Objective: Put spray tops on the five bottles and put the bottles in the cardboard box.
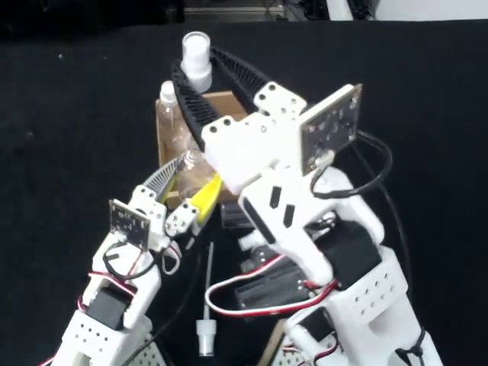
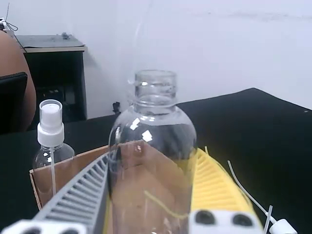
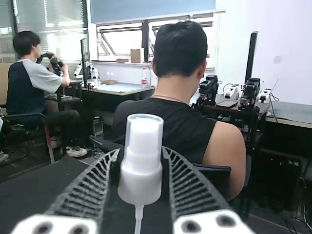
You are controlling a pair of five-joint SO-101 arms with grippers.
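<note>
My left gripper (image 1: pixel 197 172), with one grey and one yellow finger, is shut on a clear bottle (image 1: pixel 191 177) with an open neck, held at the near edge of the cardboard box (image 1: pixel 162 141). In the left wrist view the bottle (image 2: pixel 153 161) stands upright between the fingers of the gripper (image 2: pixel 158 163). My right gripper (image 1: pixel 197 62), with black ribbed fingers, is shut on a white spray top (image 1: pixel 197 52) over the far side of the box. In the right wrist view the spray top (image 3: pixel 141 161) sits in the gripper (image 3: pixel 140 157) with its tube pointing down.
A capped bottle (image 1: pixel 168 101) stands inside the box, and the left wrist view shows it (image 2: pixel 50 141) in front of the box wall (image 2: pixel 73 165). A loose spray top (image 1: pixel 207 332) with a long tube lies on the black table between the arm bases.
</note>
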